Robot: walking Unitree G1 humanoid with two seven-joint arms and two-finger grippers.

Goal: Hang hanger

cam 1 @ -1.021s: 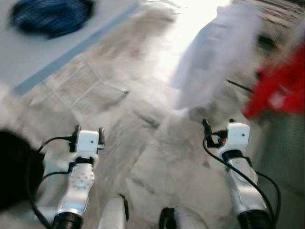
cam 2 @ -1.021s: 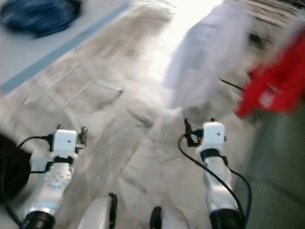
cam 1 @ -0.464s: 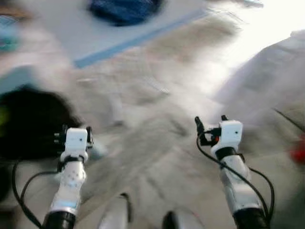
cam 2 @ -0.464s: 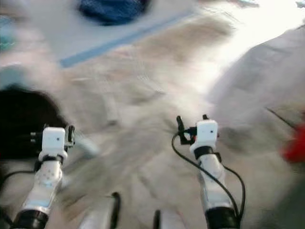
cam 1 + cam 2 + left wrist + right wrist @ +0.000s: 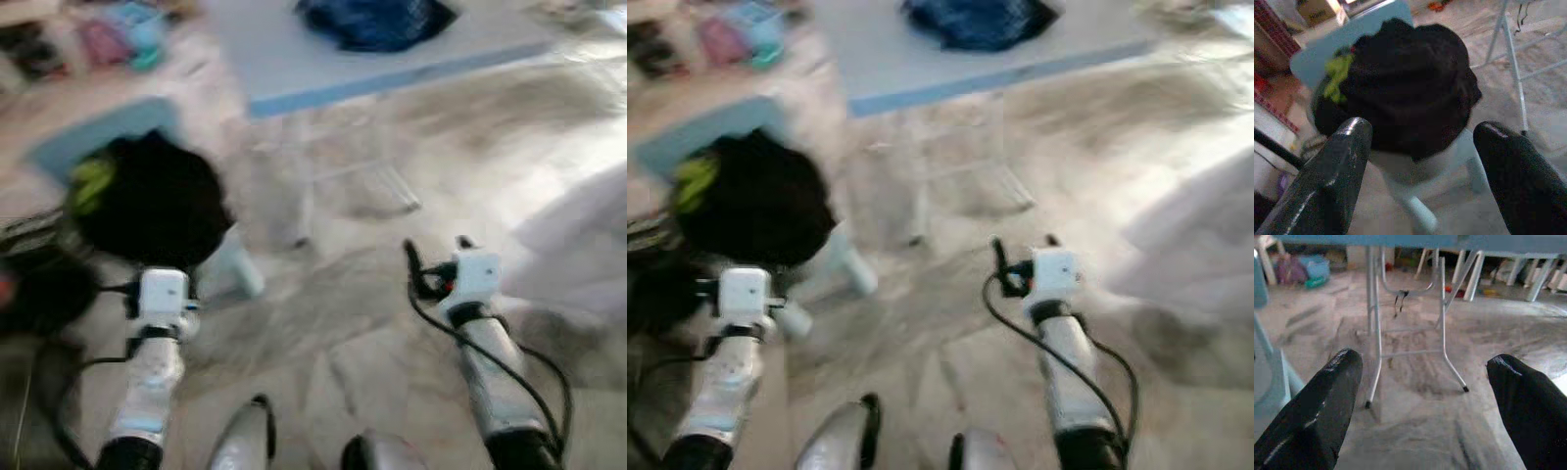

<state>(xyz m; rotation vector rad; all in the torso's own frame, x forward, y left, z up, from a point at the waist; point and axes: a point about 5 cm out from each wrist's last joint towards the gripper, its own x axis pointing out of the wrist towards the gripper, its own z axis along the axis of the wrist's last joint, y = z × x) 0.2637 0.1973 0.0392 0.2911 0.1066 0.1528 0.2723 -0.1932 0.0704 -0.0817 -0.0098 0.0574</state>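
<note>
gaping left tool [image 5: 1422,161] faces black cloth pile [image 5: 1405,83] beside table edge [image 5: 392,80].

A heap of black clothes [image 5: 152,201] lay on a pale blue stool [image 5: 231,268]. A blue garment [image 5: 375,22] rested on the folding table [image 5: 294,69] beyond.

— What's ahead?
— A table [image 5: 294,59] at the far side, a bundle [image 5: 377,22] on it.
— To the left?
— A stool [image 5: 1400,29], nearer than the table, with a heap of cloth [image 5: 1405,83] on its seat.
— And right?
— A white garment hanging above the floor [image 5: 353,323].
</note>
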